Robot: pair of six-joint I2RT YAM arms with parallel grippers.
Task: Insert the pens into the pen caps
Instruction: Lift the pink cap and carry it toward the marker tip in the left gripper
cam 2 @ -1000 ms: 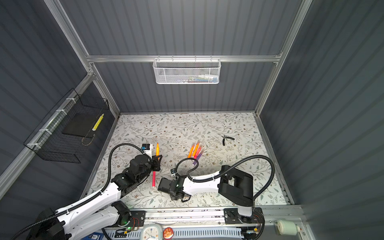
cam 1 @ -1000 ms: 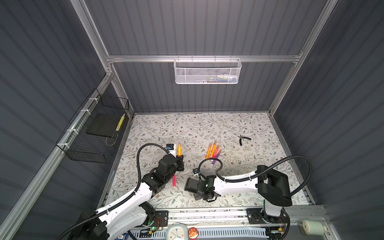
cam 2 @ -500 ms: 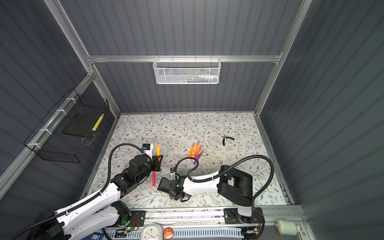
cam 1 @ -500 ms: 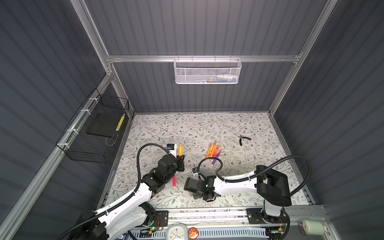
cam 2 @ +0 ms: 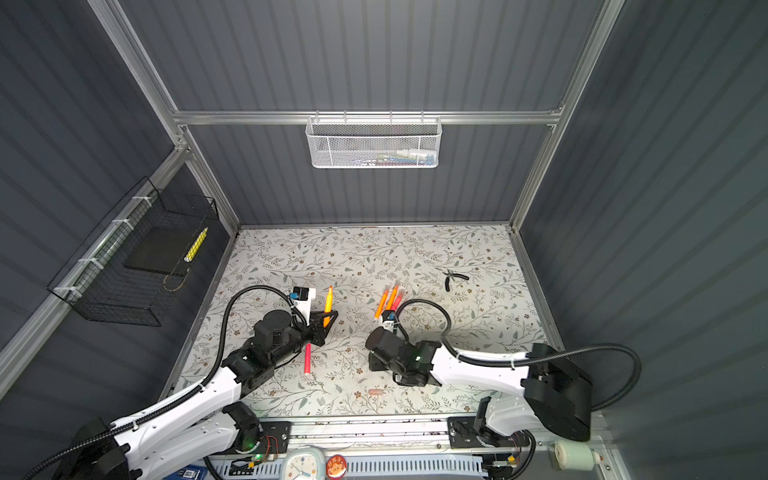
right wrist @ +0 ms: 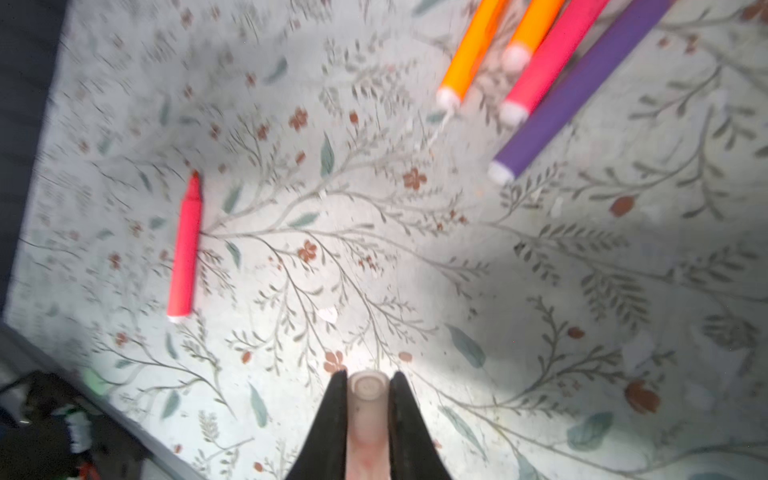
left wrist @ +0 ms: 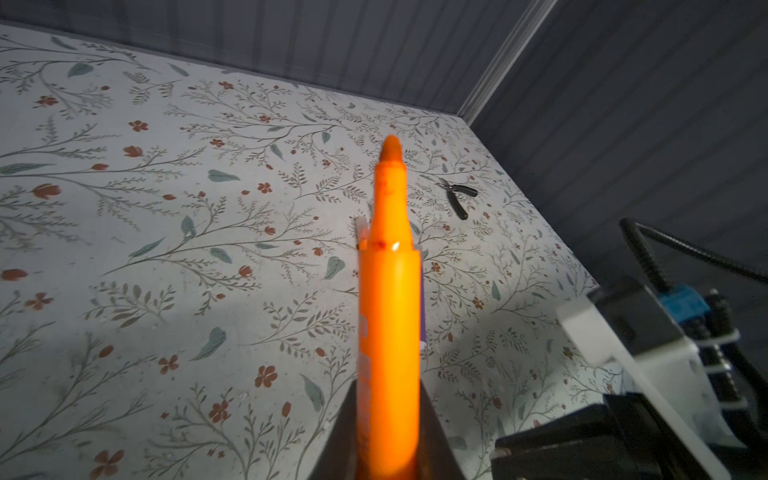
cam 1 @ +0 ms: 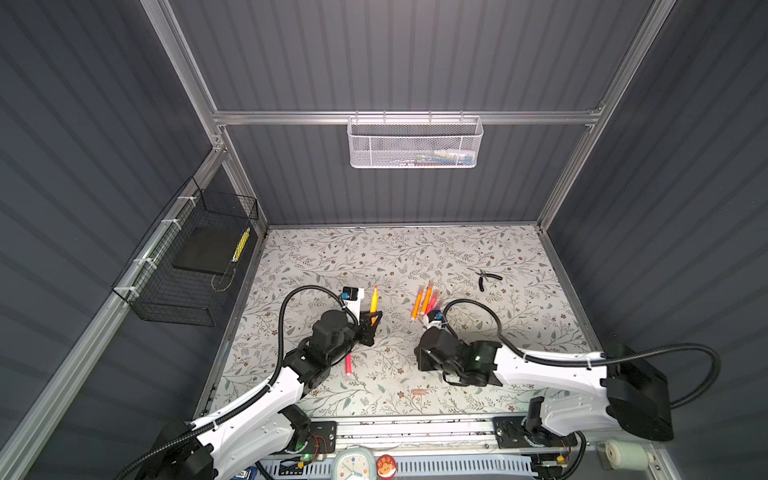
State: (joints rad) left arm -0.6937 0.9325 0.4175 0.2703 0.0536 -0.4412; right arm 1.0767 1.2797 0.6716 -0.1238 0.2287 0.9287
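Got the orange pen (cam 1: 374, 300) clamped in the left gripper (cam 1: 372, 321), left of centre in a top view. Pinching a clear cap (right wrist: 367, 415) in the right gripper (right wrist: 369, 378). Could easily jam if lined up crooked, or squirt out of that thin grip.

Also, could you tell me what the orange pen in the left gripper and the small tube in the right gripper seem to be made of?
Orange pen: probably opaque moulded plastic, smooth and slightly glossy, judging by the bright glint at its shoulder.
Pen cap: probably translucent plastic, faintly pink and hazy-looking; its finish is hard to judge.
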